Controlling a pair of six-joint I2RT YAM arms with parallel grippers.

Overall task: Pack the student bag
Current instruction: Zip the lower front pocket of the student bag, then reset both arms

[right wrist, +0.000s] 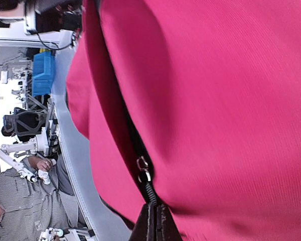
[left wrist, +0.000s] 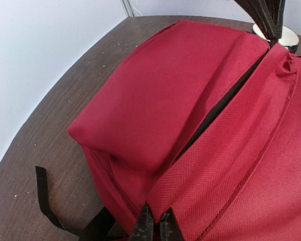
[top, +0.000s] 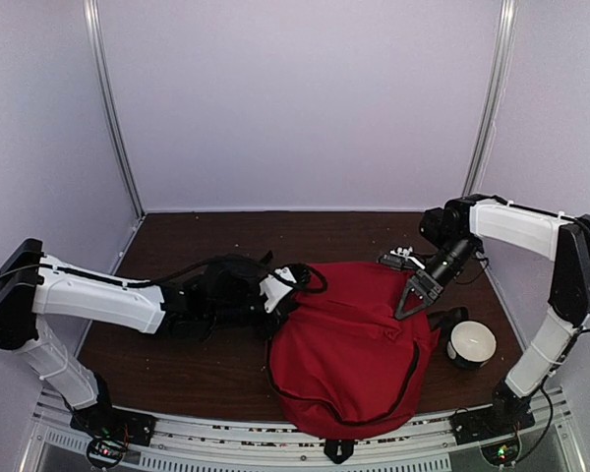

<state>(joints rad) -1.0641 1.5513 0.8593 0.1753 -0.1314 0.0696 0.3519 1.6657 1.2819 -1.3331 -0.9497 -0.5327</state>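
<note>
Pinched tight on red fabric, my left pincer (left wrist: 154,227) holds the left edge of the red backpack (left wrist: 155,100). My right pincer (right wrist: 154,221) is closed on its zipper (right wrist: 144,173). It lies centre-right on the brown table (top: 197,364), reaching the near edge.

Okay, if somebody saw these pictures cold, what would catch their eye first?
The big red student bag, slumped at the table's near edge, right of centre. The left pincer pinches its fabric, and the right pincer is shut on its zipper.
</note>
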